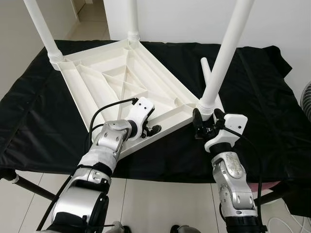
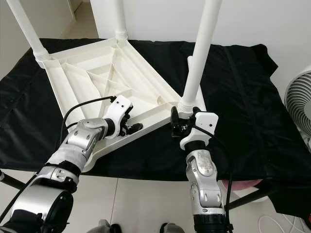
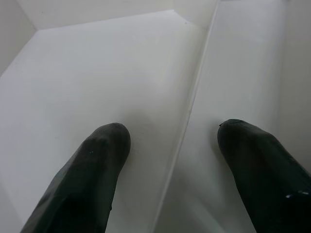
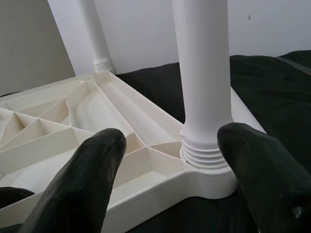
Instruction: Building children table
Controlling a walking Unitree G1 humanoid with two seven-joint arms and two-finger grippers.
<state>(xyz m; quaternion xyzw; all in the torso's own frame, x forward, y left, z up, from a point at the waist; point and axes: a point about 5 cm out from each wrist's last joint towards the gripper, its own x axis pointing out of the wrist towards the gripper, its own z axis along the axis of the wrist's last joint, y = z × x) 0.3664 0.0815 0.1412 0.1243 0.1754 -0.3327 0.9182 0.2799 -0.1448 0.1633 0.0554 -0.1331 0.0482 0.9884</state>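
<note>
Black cloth covers a low work surface set against a white wall; pale tiled floor shows along the near edge.

Tabletop: white plastic, upside down on the cloth, ribbed underside facing up, one corner toward the robot.

Fitted legs: three white tubular legs stand upright in corner sockets.
- far-left leg
- far leg
- right-corner leg, threaded base seated in its socket

Loose leg: white, lying on the cloth just behind the right-corner leg, mostly hidden by it.

Left gripper: over the underside by the near-right edge of the tabletop. In the left wrist view, its black fingers are spread apart, one on each side of a thin white rib of the underside; nothing is clamped.

Right gripper: at the base of the right-corner leg. In the right wrist view, its fingers are apart, one on either side of the leg's threaded collar; whether the pads touch it cannot be told.

Fan: white, wire-guarded, at the right edge beyond the cloth.

Dark metal frame tubes project below the cloth's near edge.
</note>
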